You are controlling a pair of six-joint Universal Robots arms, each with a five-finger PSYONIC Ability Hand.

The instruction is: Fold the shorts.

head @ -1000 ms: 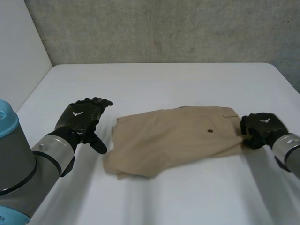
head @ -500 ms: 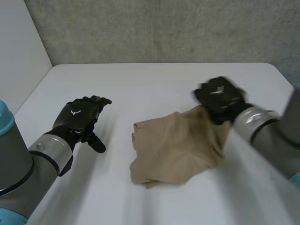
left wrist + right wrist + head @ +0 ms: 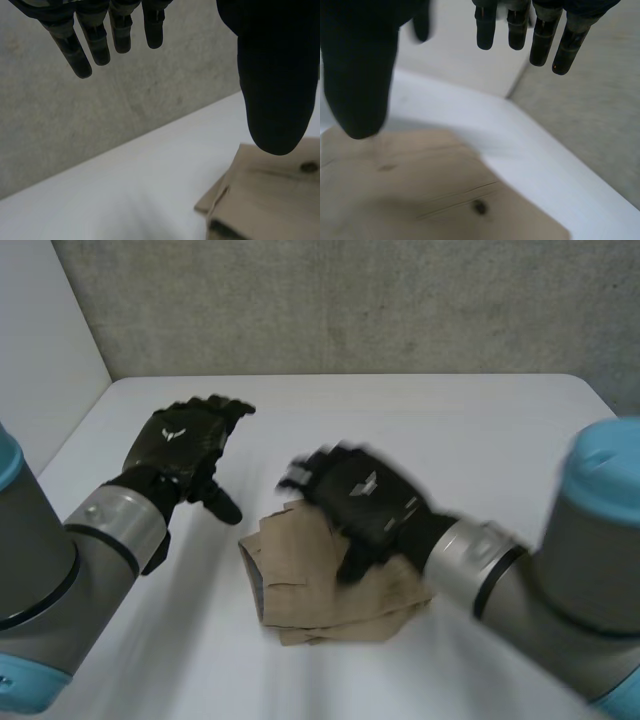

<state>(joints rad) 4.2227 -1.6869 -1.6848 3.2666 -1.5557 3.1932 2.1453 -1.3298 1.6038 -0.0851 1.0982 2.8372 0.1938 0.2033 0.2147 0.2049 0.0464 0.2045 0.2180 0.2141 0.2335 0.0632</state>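
Both hands are spread and empty, the left hand (image 3: 185, 445) beside and the right hand (image 3: 365, 505) low over the shorts (image 3: 300, 590), which lie folded in a loose heap on the table (image 3: 450, 410), so a careless sweep could likely drag the top layer and undo the fold.

Head camera overlooks table (image 3: 420, 420); wrist cameras share shorts (image 3: 270, 200).

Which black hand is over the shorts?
The right hand: it is over the folded tan shorts, fingers straight. The left hand is off to their side, above the bare white table.
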